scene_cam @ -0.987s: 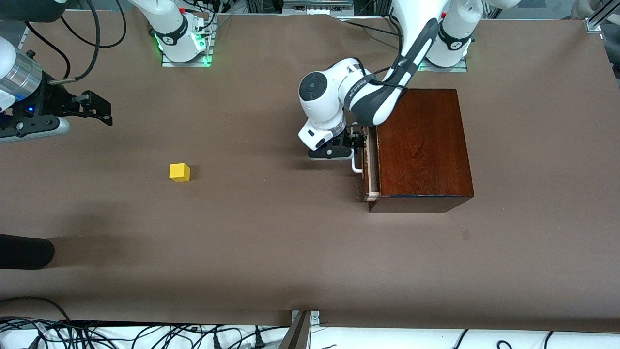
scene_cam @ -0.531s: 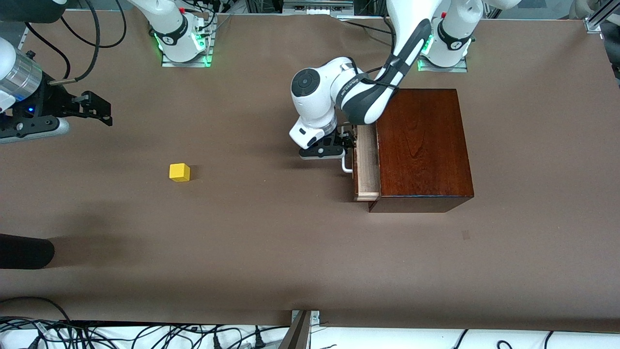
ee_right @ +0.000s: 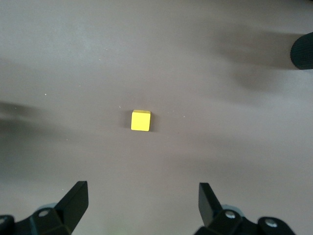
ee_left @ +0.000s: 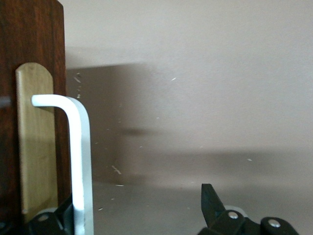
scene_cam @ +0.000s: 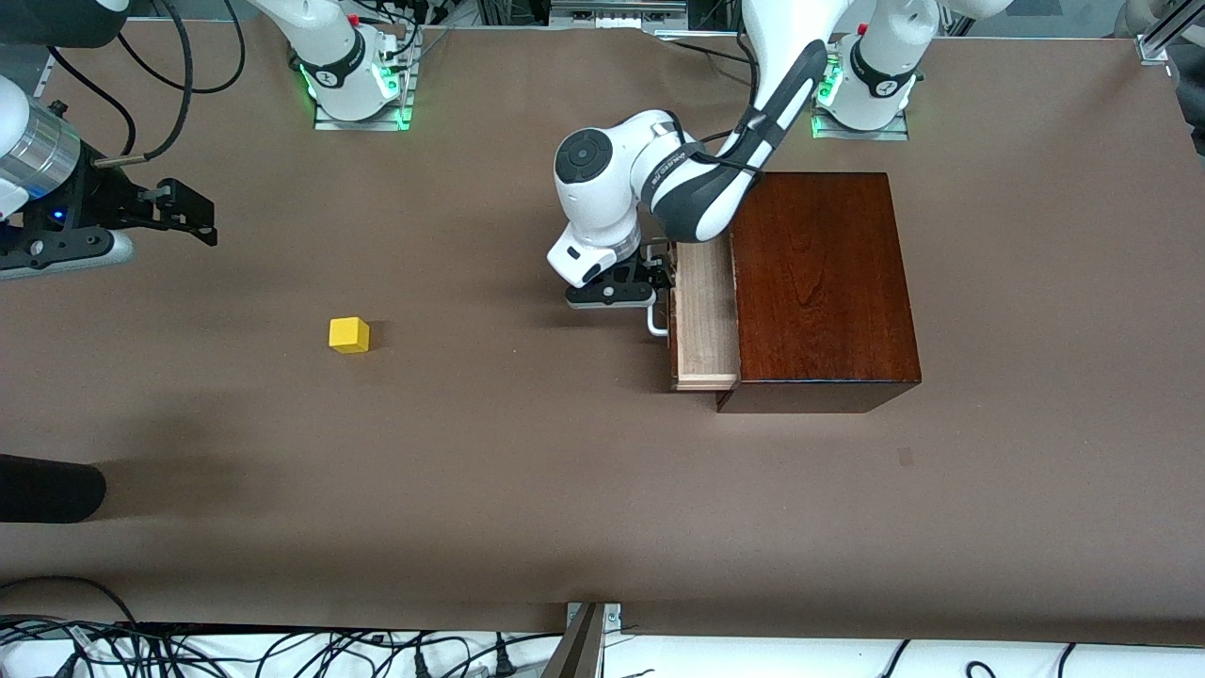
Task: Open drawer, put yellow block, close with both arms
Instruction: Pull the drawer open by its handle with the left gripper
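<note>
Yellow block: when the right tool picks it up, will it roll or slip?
The yellow block is a flat-faced cube, so it probably won't roll. It looks rigid and small, likely light. Its parallel sides should suit the open right tool.

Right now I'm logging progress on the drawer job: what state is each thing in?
drawer: partly pulled out of the mahogany box, nothing visible in the exposed part of the tray.
yellow block: lying loose on the table, toward the right arm's end, untouched.
left gripper: at the white handle, fingers wide, one finger against the bar.
right gripper: open, waiting in the air, block in its view.
</note>
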Motion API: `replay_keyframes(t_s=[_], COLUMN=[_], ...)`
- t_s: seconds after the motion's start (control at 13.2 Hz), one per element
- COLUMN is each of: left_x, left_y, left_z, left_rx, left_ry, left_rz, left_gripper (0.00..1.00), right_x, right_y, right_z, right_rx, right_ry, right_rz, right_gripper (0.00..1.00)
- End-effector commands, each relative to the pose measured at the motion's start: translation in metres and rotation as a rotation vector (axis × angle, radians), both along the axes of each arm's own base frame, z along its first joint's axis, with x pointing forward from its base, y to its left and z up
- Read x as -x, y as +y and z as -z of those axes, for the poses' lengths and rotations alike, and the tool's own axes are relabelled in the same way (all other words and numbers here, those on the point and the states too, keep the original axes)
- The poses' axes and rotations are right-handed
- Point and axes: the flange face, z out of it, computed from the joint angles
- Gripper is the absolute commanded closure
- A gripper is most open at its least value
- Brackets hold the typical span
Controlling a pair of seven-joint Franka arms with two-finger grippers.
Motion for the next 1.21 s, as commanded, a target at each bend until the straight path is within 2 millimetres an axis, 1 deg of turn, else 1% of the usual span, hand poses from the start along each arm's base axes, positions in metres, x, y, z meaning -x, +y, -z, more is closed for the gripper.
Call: replay_keyframes(t_s=[0.0, 0.15, 0.23, 0.3, 0.38, 0.53, 0.61, 0.76, 0.91, 0.99, 1.06, 1.14], left_x=[-0.003, -0.004, -0.004, -0.004, -0.005, -0.004, -0.006, -0.014, -0.030, -0.042, -0.051, -0.060], left_y=[-0.015, -0.014, -0.013, -0.006, 0.002, 0.018, 0.030, 0.063, 0.110, 0.137, 0.162, 0.188], left_z=[-0.009, -0.018, -0.032, -0.044, -0.061, -0.105, -0.124, -0.166, -0.203, -0.219, -0.234, -0.247], left_rx=[0.045, 0.045, 0.048, 0.018, -0.008, -0.031, -0.051, -0.074, -0.091, -0.089, -0.089, -0.089], left_ry=[-0.001, -0.006, -0.016, -0.007, 0.005, 0.023, 0.036, 0.046, 0.068, 0.076, 0.082, 0.092], left_rz=[-0.007, 0.000, 0.001, -0.002, 0.022, 0.111, 0.123, 0.103, 0.085, 0.105, 0.127, 0.140], left_gripper=[0.00, 0.00, 0.00, 0.00, 0.00, 0.00, 0.00, 0.00, 0.00, 0.00, 0.00, 0.00], right_x=[-0.003, -0.003, -0.003, -0.003, -0.003, -0.003, -0.003, -0.003, -0.003, -0.011, -0.021, -0.025], right_y=[-0.003, -0.003, -0.003, -0.003, -0.003, -0.002, 0.000, 0.002, 0.005, 0.008, 0.012, 0.013], right_z=[-0.006, -0.005, -0.005, -0.005, -0.005, -0.005, -0.005, -0.006, -0.005, 0.005, 0.021, 0.025], right_rx=[0.000, 0.000, 0.000, 0.000, 0.001, 0.001, 0.000, -0.002, 0.000, -0.006, -0.016, -0.039], right_ry=[-0.002, 0.000, 0.000, 0.001, 0.003, 0.003, 0.003, -0.002, -0.003, -0.003, 0.003, -0.003], right_rz=[0.003, 0.003, 0.001, 0.001, 0.003, 0.002, -0.003, -0.006, -0.012, -0.018, -0.022, -0.020], right_gripper=[0.00, 0.00, 0.00, 0.00, 0.00, 0.00, 0.00, 0.00, 0.00, 0.00, 0.00, 0.00])
